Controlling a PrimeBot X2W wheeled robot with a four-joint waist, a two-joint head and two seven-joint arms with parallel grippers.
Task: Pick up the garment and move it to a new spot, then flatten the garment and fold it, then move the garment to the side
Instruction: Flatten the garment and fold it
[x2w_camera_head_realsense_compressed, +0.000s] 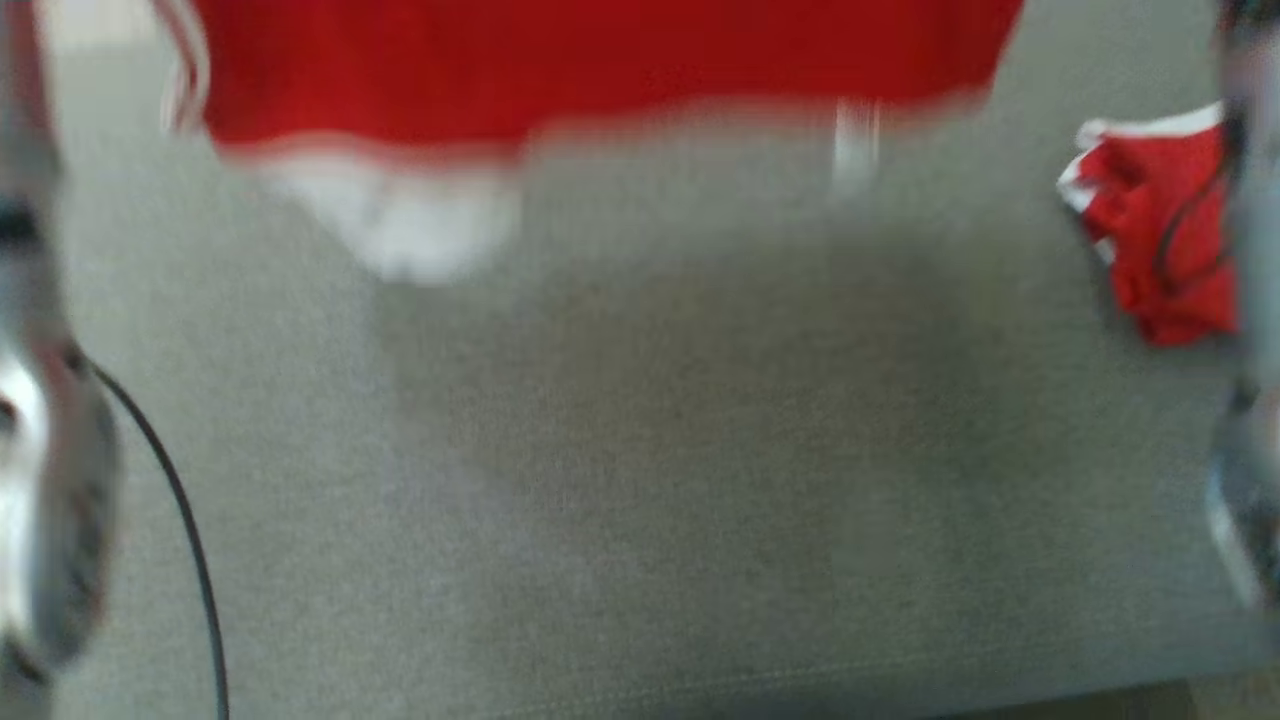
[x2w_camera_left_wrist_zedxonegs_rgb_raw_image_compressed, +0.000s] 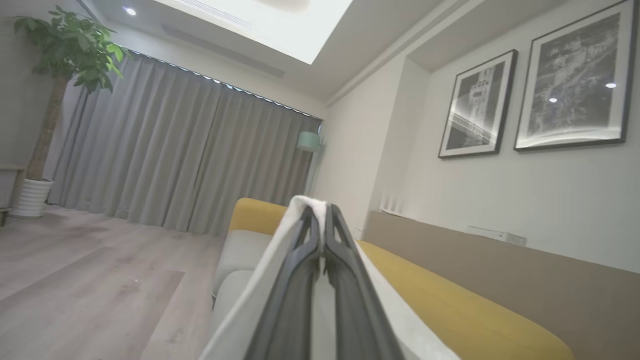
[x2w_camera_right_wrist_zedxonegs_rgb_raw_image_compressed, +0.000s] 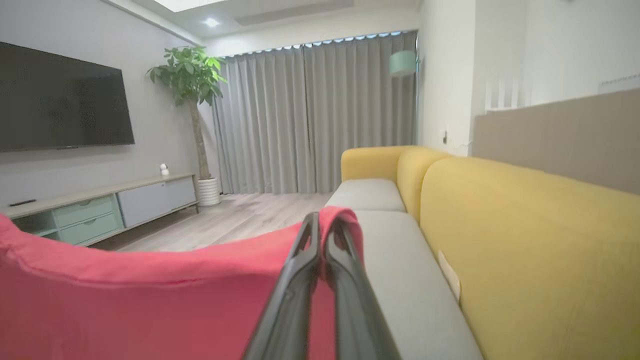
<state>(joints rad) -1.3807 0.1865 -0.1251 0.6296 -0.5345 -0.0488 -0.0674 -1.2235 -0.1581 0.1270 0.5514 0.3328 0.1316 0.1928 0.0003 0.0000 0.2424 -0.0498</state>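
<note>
Garment (x2w_camera_head_realsense_compressed: 600, 70), red with white trim, hangs across the top of the head view above the grey sofa seat (x2w_camera_head_realsense_compressed: 640, 450). One red bundle (x2w_camera_head_realsense_compressed: 1150, 240) lies at the right, though blur leaves it unclear whether that is a second piece. Left wrist view: the left gripper (x2w_camera_left_wrist_zedxonegs_rgb_raw_image_compressed: 320, 215) is pinched tight on white trim, with two framed prints (x2w_camera_left_wrist_zedxonegs_rgb_raw_image_compressed: 477, 105) on the wall. Right wrist view: the right gripper (x2w_camera_right_wrist_zedxonegs_rgb_raw_image_compressed: 325, 225) is pinched tight on red cloth, with one plant (x2w_camera_right_wrist_zedxonegs_rgb_raw_image_compressed: 187, 75) and one television (x2w_camera_right_wrist_zedxonegs_rgb_raw_image_compressed: 60, 100) beyond. With two grips on one spread edge, level hands and an even descent should lay it flat.
</note>
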